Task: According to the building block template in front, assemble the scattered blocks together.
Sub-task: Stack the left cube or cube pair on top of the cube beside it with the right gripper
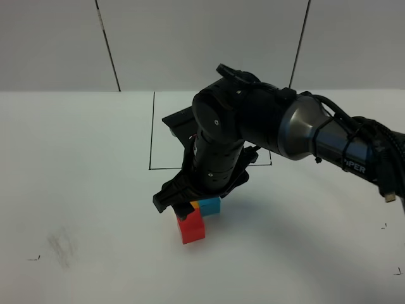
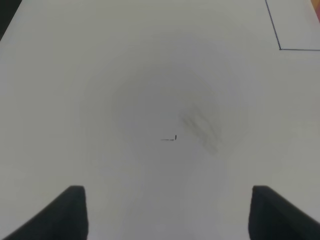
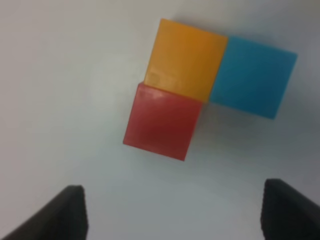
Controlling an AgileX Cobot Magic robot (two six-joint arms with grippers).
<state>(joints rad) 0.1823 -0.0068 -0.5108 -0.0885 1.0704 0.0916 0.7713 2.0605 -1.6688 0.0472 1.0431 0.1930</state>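
surface: white matte table (image 1: 76,190) under a pale panelled wall; a thin black-lined rectangle (image 1: 152,136) is drawn toward the far edge, mostly hidden behind the right arm.
template: only a sliver, orange and red, can be seen at the top right corner of the left wrist view; the arm covers most of the inside of the rectangle.
blocks: a red matte cube (image 3: 162,121), an orange matte cube (image 3: 187,58) and a sky-blue matte cube (image 3: 252,76) lie together on the table just nearer than the rectangle's near line, about mid-width.
layout: an l shape, orange at the corner, blue touching one face, red touching the adjoining face; red sits a touch skewed against orange.
right gripper (image 3: 172,210): hangs directly over the trio, jaws apart at a middling width, nothing between them, no contact with any cube.
left gripper (image 2: 167,212): over bare table near the left side, jaws wide and empty; only a small ink tick and a grey smudge below.
progress: judged nearly done; the l looks formed, perhaps needing red squared up.
handling: the cubes look light, rigid and smooth-sided, so likely to slide on the table at a slight nudge.
hold: best on two opposite free faces of red, squarely, low on the sides, so the neighbours stay put.
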